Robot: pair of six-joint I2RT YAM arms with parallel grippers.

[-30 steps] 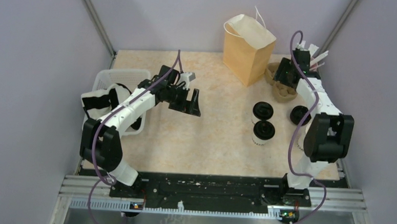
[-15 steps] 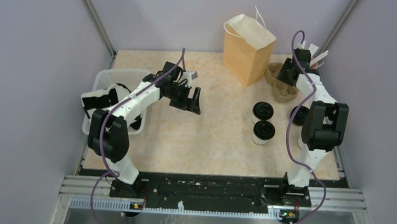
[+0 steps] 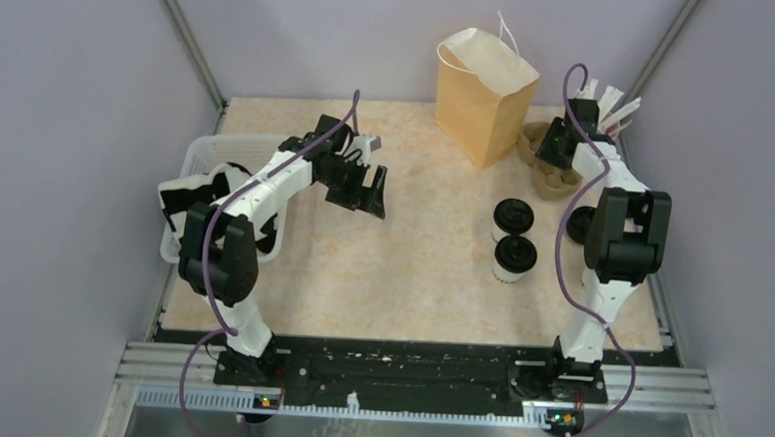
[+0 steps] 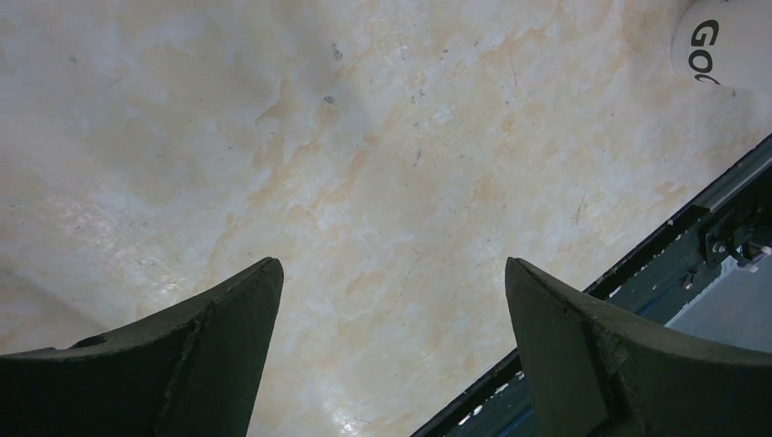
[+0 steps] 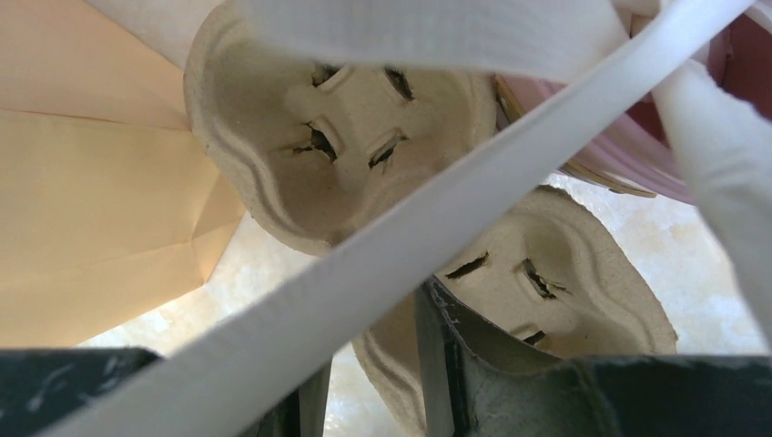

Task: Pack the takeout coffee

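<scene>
Two coffee cups (image 3: 513, 217) stand lidded on the table (image 3: 410, 280) right of centre, the nearer one (image 3: 515, 257) just in front of the other. A third lid (image 3: 577, 226) shows half hidden behind the right arm. None is packed yet. The bag (image 3: 485, 98) stands open at the back, ready to take them, and the pulp carrier (image 3: 551, 177) lies just beside it. The right gripper (image 3: 557, 147) is down over that carrier, probably to pull it out where the cups can be seated in it. In the wrist view its tips (image 5: 373, 364) stand narrow, with the carrier's rim in the slim gap. Whether they pinch the rim or only straddle it I cannot tell, as white straws (image 5: 437, 218) cross right in front of the lens and cover most of the near finger. The straws lean out of a pink cup (image 5: 628, 159), itself cut off by the frame edge. The left gripper (image 3: 365, 182) hangs over bare table beside the basket (image 3: 207, 154), fingers spread wide and holding nothing, likely waiting out of the way. Its camera catches only a corner of something white with dark letters (image 4: 728, 41), perhaps a cup, too cropped to name.
</scene>
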